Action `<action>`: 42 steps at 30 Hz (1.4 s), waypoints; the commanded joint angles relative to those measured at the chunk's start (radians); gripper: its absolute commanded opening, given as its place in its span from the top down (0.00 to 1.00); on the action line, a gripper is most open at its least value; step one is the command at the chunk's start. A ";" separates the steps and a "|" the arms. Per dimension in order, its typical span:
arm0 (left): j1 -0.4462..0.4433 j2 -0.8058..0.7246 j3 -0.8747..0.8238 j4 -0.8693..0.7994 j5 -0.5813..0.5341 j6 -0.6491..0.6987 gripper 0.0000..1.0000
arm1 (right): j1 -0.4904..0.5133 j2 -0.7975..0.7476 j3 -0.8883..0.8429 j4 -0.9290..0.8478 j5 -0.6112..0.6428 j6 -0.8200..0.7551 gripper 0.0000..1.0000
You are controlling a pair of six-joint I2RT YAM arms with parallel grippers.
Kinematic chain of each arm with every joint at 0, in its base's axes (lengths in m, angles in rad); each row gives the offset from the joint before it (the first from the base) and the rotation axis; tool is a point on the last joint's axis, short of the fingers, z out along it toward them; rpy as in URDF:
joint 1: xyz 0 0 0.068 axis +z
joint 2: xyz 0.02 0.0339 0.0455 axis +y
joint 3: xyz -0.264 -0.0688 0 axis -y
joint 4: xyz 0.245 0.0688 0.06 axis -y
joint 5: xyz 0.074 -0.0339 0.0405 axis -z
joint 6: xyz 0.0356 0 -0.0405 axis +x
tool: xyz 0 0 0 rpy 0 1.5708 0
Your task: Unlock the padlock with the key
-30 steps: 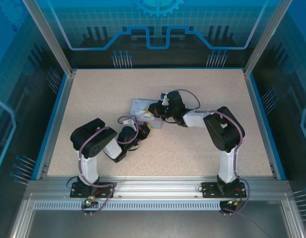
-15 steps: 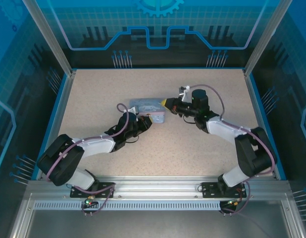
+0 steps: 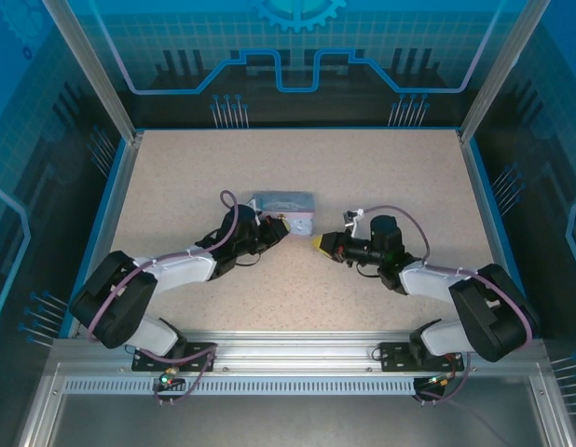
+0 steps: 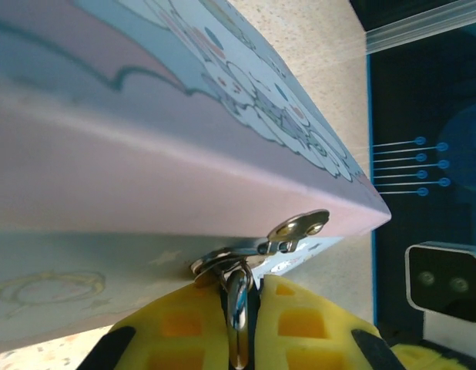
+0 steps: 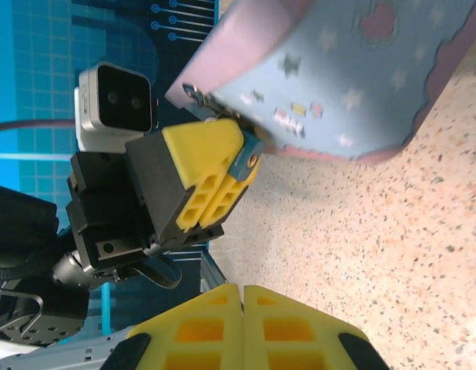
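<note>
Top view first: the pastel tin (image 3: 286,199) sits on the table (image 3: 390,177) just toward 12 o'clock of centre. The left gripper (image 3: 277,226) is tucked right against the tin's near edge at about 6 o'clock. The right gripper (image 3: 319,242) hangs apart from the tin, off at 4 o'clock, with its yellow tip pointing to 9 o'clock. From up here the lock itself is too small to read.

The right wrist camera fills that in. The padlock (image 5: 249,156) shows as a sliver of bluish body, clamped between the left gripper's yellow pads (image 5: 203,166) at the tin's lower corner. In the same view the right gripper's own fingers (image 5: 199,324) are pressed flat together at 6 o'clock. I cannot tell whether the key lies between them.

The left wrist view goes closer again. A thin bright metal loop (image 4: 238,304) is pinched between the yellow pads. It hangs under the tin's small silver hasp (image 4: 298,227), right below the lid edge. That detail shows from neither other angle.
</note>
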 commanded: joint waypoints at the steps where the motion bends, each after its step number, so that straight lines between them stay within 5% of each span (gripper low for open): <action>1: 0.007 0.007 -0.030 0.193 0.036 -0.074 1.00 | 0.051 -0.007 -0.020 0.137 0.088 0.092 1.00; 17: 0.007 0.017 -0.093 0.395 0.025 -0.230 1.00 | 0.106 0.183 -0.008 0.417 0.254 0.224 1.00; 42: 0.008 0.103 -0.131 0.564 0.004 -0.389 1.00 | 0.147 0.295 0.022 0.466 0.344 0.263 1.00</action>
